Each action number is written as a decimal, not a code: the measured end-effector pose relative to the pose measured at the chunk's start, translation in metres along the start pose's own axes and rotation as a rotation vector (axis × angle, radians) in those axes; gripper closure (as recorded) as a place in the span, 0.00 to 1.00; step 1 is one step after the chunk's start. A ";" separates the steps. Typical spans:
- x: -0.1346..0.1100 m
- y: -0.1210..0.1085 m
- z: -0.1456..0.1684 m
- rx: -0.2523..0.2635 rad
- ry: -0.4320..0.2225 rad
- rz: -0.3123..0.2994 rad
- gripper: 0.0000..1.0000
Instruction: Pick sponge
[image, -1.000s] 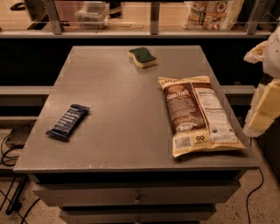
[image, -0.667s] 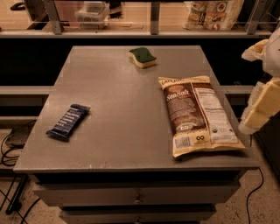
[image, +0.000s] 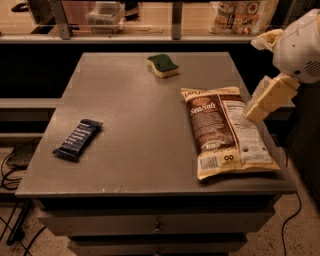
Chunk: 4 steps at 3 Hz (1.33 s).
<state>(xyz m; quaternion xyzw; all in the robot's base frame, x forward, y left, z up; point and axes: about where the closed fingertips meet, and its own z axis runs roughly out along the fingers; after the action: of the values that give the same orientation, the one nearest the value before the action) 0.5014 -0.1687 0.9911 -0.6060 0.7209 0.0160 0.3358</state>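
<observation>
far from right-edge gripper (image: 256, 110), green-topped sponge (image: 162, 65)

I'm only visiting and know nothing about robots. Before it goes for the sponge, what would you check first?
1. Sponge in plain sight: ok. The sponge lies uncovered near the far edge of the table.
2. Sponge lying flat: ok. Its green side faces up.
3. Room around it: ok. The chip bag and the snack bar both lie well apart from it.
4. Gripper close to the sponge: not ok. The gripper hangs at the right, by the chip bag's right edge, well away from the sponge.
5. Way across: probably ok. The chip bag lies under part of the route, so the gripper should travel above it.
</observation>
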 end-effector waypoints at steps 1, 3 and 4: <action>-0.011 -0.033 0.030 0.048 -0.019 -0.008 0.00; -0.035 -0.088 0.116 0.025 -0.023 0.008 0.00; -0.035 -0.088 0.116 0.025 -0.023 0.008 0.00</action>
<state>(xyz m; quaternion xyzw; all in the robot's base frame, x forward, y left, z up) 0.6346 -0.1122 0.9527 -0.5987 0.7196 0.0152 0.3514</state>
